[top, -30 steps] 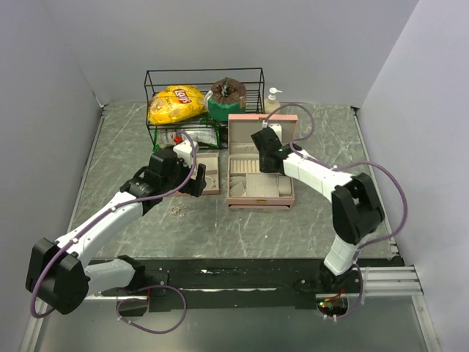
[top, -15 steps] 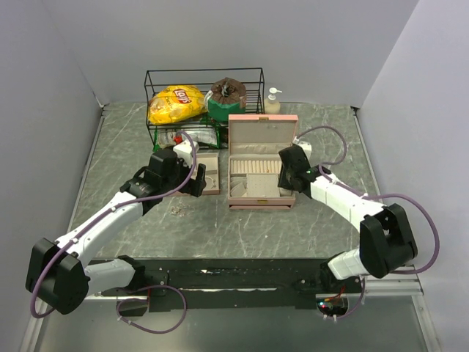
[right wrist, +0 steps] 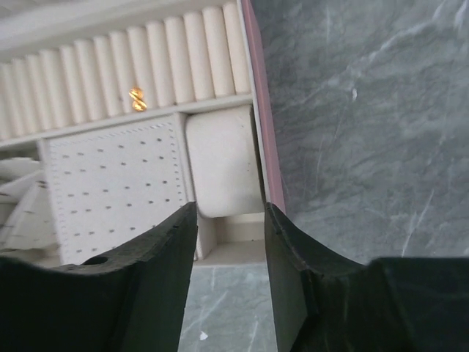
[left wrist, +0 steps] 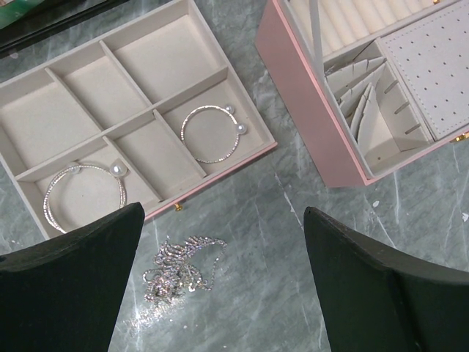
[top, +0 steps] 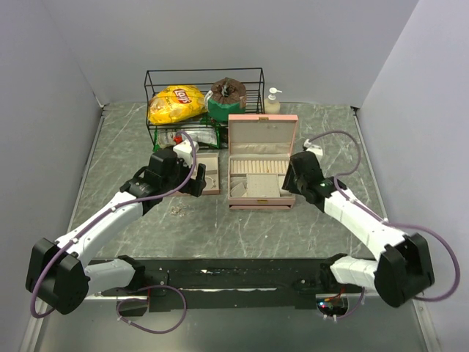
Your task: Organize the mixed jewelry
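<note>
The wire basket (top: 205,70) stood at the back of the marbled table (top: 242,227), holding a yellow Lay's bag (top: 176,103) and a green tub (top: 227,104) with a brown lid. A pump bottle (top: 272,101) stood just beside the basket's right end. In front of the basket lay the pink jewellery box (top: 261,199), lid raised at the back. The beige compartment tray (left wrist: 161,55) lay near its left wall with a strip of bare stone between them.

The left gripper (left wrist: 220,279) hung over the tray's near corner, jaws spread wide and empty. A silver chain tangle (left wrist: 179,268) lay on the table just off the tray's near edge, its long axis slanting from lower left to upper right in the left wrist view. Two silver hoops (left wrist: 212,133) (left wrist: 84,196) lay flat in separate near compartments, pearl-tipped gaps turned away from the gripper.

The right gripper (right wrist: 231,213) hovered over the box's right front corner, fingers parted with nothing between them. A small gold piece (right wrist: 137,99) sat on the ring rolls, its length along a roll. Right of the box the table lay open.
</note>
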Tool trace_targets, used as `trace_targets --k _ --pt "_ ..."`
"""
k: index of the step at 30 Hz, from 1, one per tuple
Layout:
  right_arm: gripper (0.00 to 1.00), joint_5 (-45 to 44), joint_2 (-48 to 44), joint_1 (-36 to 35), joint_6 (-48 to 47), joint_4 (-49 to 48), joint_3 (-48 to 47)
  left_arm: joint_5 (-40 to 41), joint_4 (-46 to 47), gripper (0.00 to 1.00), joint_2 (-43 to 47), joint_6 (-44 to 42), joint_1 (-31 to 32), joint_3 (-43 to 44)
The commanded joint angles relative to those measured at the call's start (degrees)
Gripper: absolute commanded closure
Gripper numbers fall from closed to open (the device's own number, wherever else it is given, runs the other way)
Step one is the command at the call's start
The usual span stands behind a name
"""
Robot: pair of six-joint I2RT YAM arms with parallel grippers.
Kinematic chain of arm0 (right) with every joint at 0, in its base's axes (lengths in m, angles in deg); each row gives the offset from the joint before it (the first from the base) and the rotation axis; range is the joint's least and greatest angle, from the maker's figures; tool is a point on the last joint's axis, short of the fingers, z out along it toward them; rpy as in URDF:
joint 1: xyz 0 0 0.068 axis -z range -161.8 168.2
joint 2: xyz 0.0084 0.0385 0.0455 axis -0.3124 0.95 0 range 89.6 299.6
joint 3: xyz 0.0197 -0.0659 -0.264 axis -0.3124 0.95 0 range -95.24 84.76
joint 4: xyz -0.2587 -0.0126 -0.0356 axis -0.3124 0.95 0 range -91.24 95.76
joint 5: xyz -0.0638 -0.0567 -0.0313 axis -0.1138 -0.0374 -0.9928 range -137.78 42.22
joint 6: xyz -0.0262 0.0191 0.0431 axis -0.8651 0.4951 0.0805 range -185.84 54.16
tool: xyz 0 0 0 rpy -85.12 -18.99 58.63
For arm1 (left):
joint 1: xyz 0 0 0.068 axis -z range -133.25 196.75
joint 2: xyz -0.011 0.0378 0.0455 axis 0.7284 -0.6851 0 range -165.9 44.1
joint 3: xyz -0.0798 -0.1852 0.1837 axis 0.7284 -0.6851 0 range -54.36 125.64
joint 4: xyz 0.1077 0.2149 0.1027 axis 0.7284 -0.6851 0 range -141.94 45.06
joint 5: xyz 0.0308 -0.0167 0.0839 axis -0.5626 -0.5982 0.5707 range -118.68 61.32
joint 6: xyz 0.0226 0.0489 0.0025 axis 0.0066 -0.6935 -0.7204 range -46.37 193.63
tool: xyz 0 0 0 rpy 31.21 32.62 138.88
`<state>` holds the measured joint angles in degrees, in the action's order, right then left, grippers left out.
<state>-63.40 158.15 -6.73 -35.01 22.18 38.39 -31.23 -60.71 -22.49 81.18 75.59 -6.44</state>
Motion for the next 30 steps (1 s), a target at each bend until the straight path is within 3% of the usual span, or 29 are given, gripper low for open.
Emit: trace_targets --k 1,9,14,17,21,26,28,29,30 --pt "0.48 -2.22 -4.31 0.76 -0.68 0.48 0.40 2.28 2.84 0.04 1.72 -0.52 -0.19 0.25" --pt "0.47 -1.26 3.94 4.09 -0.50 3.73 -1.96 4.39 8.47 0.04 -1.43 1.41 -0.19 -2.57" --pt "0.49 4.28 8.43 4.63 0.28 7.24 -7.41 2.99 5.06 0.04 -5.65 3.96 -0.19 3.65" --pt "0.65 5.42 8.19 4.63 0.46 11.03 -8.30 1.84 0.58 0.04 -7.50 4.75 -0.19 8.13" --pt "0.72 6.57 3.96 4.62 -1.82 12.79 -7.34 1.41 -2.69 0.04 -7.69 5.72 -0.19 11.14" --pt "0.85 8.14 1.50 4.54 -4.55 8.95 0.39 -0.09 3.01 0.04 -2.77 6.16 -0.19 2.98" --pt "0.85 5.96 1.23 4.62 -4.38 7.44 3.90 0.43 4.69 0.04 0.66 6.60 -0.19 -1.83" --pt "0.73 5.51 0.53 4.45 -4.03 6.39 4.88 0.61 5.30 0.04 1.71 7.29 -0.19 -3.17" --pt "0.71 4.81 0.01 4.62 -4.28 4.64 5.76 0.61 5.48 0.04 4.25 7.48 -0.19 -4.40"
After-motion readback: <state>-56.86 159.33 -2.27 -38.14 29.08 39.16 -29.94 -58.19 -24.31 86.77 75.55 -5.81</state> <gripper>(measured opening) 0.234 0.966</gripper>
